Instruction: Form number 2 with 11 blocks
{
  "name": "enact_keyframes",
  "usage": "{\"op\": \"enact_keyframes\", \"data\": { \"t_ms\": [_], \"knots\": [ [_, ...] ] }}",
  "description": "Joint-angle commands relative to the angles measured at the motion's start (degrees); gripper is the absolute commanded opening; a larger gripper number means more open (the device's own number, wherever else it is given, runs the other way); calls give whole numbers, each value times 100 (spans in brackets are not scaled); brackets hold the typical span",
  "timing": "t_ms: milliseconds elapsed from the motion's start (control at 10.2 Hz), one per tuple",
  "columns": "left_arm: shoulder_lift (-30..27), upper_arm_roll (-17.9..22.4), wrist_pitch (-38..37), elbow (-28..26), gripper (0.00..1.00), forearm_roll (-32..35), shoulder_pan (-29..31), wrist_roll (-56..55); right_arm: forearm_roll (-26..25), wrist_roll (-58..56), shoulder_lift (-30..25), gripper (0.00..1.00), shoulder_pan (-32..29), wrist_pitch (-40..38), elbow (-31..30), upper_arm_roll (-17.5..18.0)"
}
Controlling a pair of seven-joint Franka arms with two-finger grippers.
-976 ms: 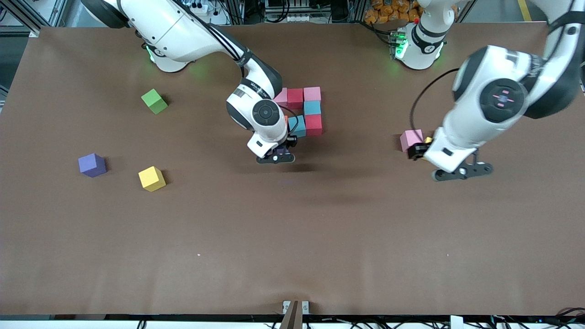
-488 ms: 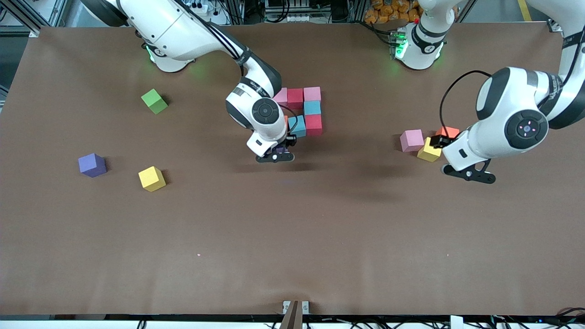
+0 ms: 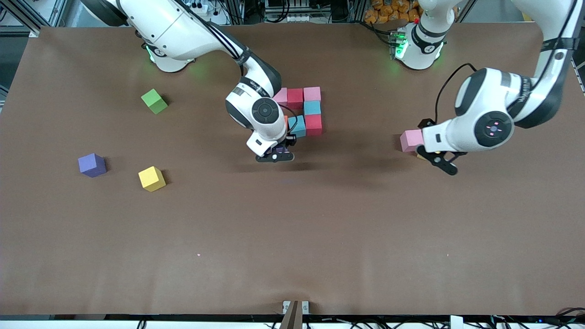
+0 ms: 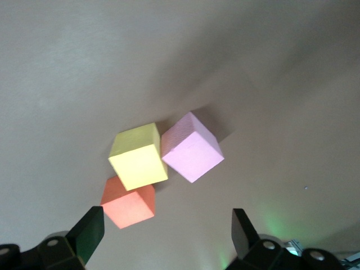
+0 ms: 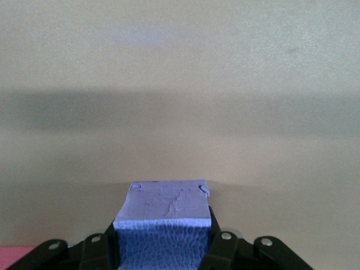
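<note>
Purple block [image 5: 163,225] clamped in my right tool [image 3: 275,153], frame centre, low over brown desk [image 3: 292,228], just below partial number 2 [image 3: 304,112]. Digit so far: pink, red, pink top row, light blue under, then light blue and red. My left tool [image 4: 163,233] spread apart, nothing gripped, over pink block [image 4: 192,147], yellow block [image 4: 138,156], orange block [image 4: 128,202] at mid-right of frame. Second purple block [image 3: 92,164] and second yellow block [image 3: 151,178] lower left; lime-green cube [image 3: 154,101] upper left.
</note>
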Motion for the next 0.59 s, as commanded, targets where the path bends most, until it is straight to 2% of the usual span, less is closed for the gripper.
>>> {"op": "enact_keyframes", "data": {
  "t_ms": [0, 195, 390, 488],
  "knots": [
    [-532, -494, 758, -971, 100, -110, 381, 269, -72, 55, -164, 100, 54, 14, -176, -17],
    [-911, -540, 1567, -1710, 100, -110, 470, 496, -72, 55, -277, 100, 11, -47, -158, -17],
    [-999, -549, 2077, -2080, 100, -110, 540, 943, -46, 64, -619, 100, -51, -310, -149, -17],
    [-1060, -549, 2567, -2326, 100, -110, 549, 1468, -3, 64, -821, 100, -190, -459, -132, -8]
  ]
}}
